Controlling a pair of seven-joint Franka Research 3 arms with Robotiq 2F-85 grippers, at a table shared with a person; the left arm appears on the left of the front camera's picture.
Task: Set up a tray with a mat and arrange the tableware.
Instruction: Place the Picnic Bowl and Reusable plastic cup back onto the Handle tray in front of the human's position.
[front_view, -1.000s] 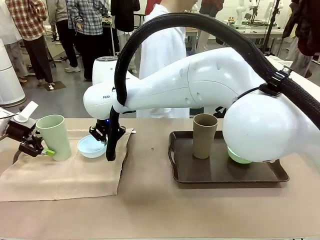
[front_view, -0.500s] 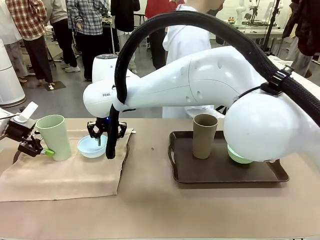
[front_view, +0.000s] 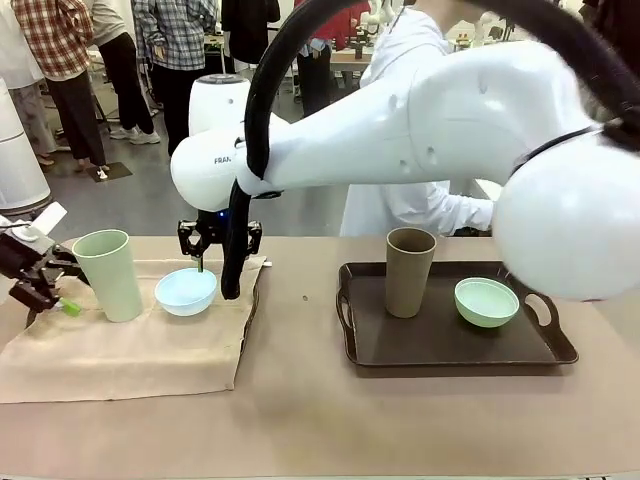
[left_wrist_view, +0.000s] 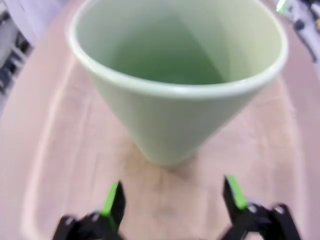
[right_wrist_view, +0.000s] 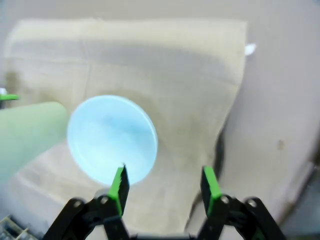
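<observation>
Front view: green cup (front_view: 109, 275) beside blue bowl (front_view: 185, 291) on mat (front_view: 120, 350)

Right arm reaches across middle; right gripper (front_view: 215, 255) points down, jaws apart. Left gripper (front_view: 58, 285) low, slanting down, jaws wide.

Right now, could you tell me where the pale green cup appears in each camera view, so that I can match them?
Front view: the pale green cup stands at the left, beside the light blue bowl.
Left wrist view: upper centre, close up, seen into its mouth.
Right wrist view: at the left edge, next to the bowl.
Shared landmark: the beige mat beneath it.
</observation>
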